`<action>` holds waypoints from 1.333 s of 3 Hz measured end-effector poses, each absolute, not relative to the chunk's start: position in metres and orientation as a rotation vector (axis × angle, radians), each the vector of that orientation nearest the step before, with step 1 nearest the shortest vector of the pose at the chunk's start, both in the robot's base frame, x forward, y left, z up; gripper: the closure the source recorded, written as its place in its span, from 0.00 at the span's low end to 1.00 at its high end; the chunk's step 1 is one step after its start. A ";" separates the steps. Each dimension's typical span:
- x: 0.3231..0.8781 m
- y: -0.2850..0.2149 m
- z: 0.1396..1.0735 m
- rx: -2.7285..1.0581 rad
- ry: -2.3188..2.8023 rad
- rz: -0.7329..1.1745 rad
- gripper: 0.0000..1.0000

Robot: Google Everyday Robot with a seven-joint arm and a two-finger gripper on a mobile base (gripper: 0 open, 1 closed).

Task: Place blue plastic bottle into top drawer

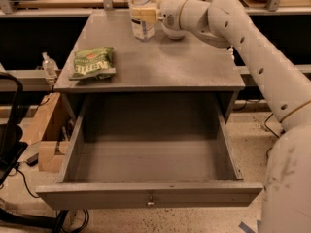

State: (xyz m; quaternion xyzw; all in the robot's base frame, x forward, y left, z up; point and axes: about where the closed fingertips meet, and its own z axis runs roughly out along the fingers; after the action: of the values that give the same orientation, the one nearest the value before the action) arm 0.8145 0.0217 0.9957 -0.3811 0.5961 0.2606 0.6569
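Far left: black frame [10,147] at the picture edge. Tiny clear pump bottle [48,64] on a ledge beside the cabinet, brown cardboard box [46,130] on the floor below it. Flat green snack bag [92,62] lies on the left part of the grey cabinet top [165,67]; its white lettering is not readable. Tall clear blue plastic bottle [142,30] is held upright over the back of the cabinet top, left of centre, well apart from the bag. Two-finger gripper [137,14] reaches in from the right and is clamped on the bottle's middle, with one cream finger [148,14] across its front. Cannot tell if the bottle's base touches the top. Bottle's white label: print unreadable. White robot arm [252,47] runs from the gripper right and down to the right edge. Wide grey top drawer [150,193] is pulled open below, with a small metal knob [150,201] at the centre of its front panel. The bottle is outside the drawer, above and behind it.
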 end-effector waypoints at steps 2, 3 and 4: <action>0.687 -0.002 1.013 -0.796 1.365 0.602 1.00; 0.639 -0.007 0.985 -0.769 1.414 0.651 1.00; 0.596 -0.016 0.932 -0.784 1.457 0.723 1.00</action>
State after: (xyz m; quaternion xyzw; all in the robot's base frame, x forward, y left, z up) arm 0.5956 -0.0157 0.9318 -0.3408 0.6335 0.3145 0.6195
